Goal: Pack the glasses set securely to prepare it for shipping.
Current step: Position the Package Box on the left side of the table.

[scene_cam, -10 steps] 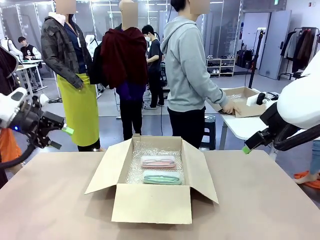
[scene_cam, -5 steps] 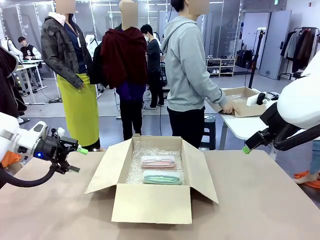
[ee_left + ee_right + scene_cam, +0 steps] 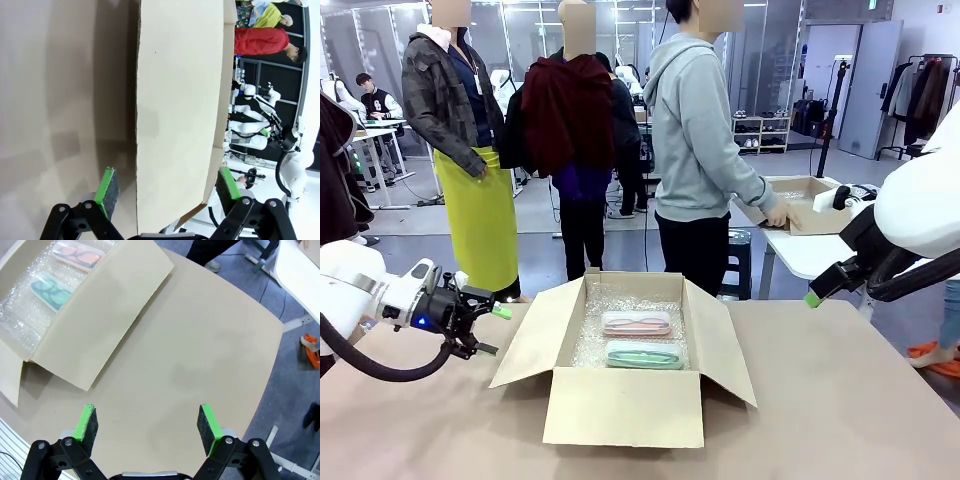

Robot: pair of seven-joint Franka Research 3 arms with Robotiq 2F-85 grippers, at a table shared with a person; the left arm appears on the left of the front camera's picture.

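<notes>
At the centre of the matte tan bench [image 3: 840,400], a brown corrugated cardboard box [image 3: 623,405] is seen with all flaps folded outward, its floor lined with clear, knobbly bubble wrap [image 3: 620,300]. Two flat, oblong, round-cornered glasses cases are laid on that lining side by side — the pale pink case [image 3: 636,323] toward 12 o'clock, the mint green case [image 3: 644,354] toward 6 o'clock, their long edges clearly apart. From the right wrist view, spectacle outlines are made out through both lids.

At 9 o'clock of the box, the left pincer [image 3: 485,330] is held just beside the left flap [image 3: 535,340], its black fingers with green pads spread wide; in its own view the smooth flap stands between the pads. Off toward 2 o'clock, the right pincer [image 3: 147,426] is held above bare bench, spread and pinching nothing.
</notes>
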